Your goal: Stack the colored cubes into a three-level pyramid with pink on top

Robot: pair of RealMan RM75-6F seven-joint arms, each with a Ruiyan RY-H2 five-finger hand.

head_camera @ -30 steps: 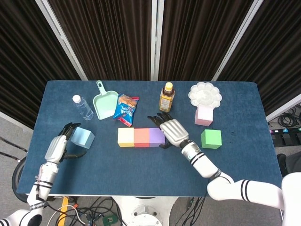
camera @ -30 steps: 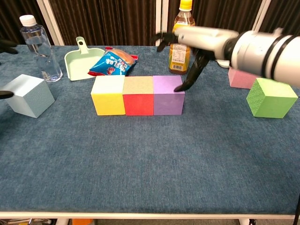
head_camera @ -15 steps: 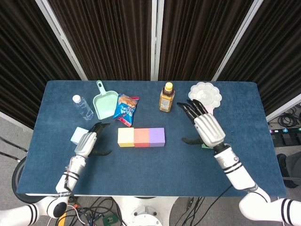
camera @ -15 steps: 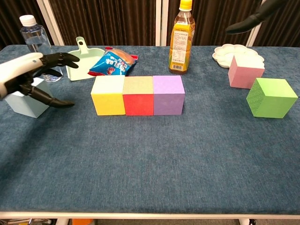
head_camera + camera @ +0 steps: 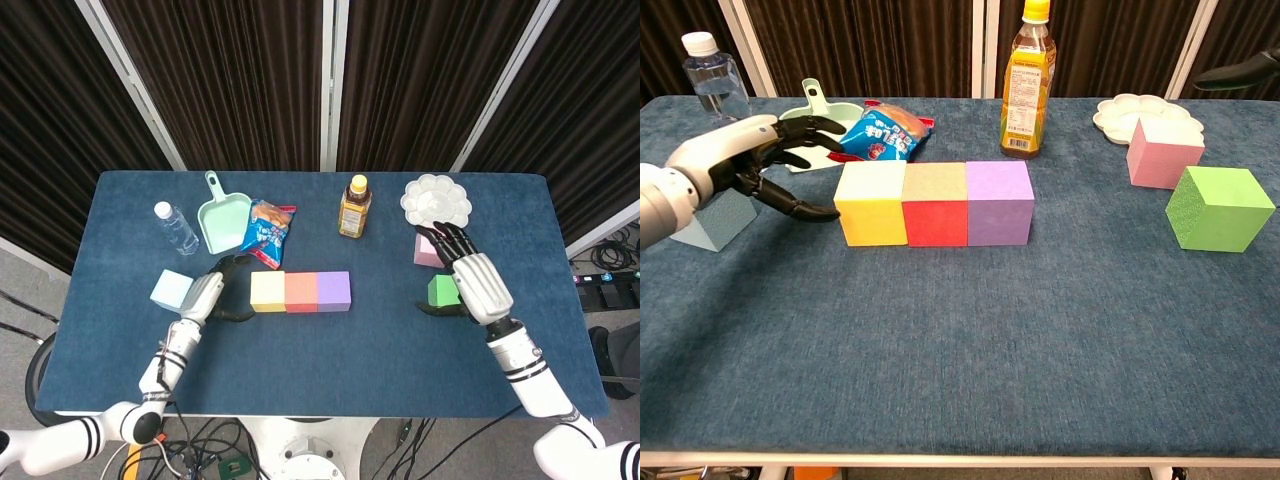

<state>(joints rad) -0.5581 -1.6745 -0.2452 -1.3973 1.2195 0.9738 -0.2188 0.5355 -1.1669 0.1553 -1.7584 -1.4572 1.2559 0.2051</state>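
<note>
Yellow [image 5: 267, 291], red [image 5: 300, 291] and purple [image 5: 333, 290] cubes stand touching in a row at the table's middle. My left hand [image 5: 205, 297] hovers just left of the yellow cube [image 5: 872, 203], fingers spread, holding nothing. Behind it to the left sits a light blue cube [image 5: 168, 290]. My right hand [image 5: 478, 283] is spread above the green cube [image 5: 441, 290] and partly covers it, gripping nothing. The pink cube [image 5: 427, 251] stands just beyond it. In the chest view the green cube [image 5: 1220, 208] and pink cube [image 5: 1163, 152] stand free, with only a tip of the right hand [image 5: 1240, 72] showing.
Along the back stand a water bottle [image 5: 176, 228], a mint dustpan [image 5: 224, 220], a snack bag [image 5: 268, 232], a juice bottle [image 5: 354, 208] and a white palette [image 5: 435, 201]. Bare blue cloth [image 5: 330, 360] lies in front of the cube row.
My left hand moved right from the light blue cube to beside the yellow cube. My right hand left the purple cube and swung right, over the green cube.
</note>
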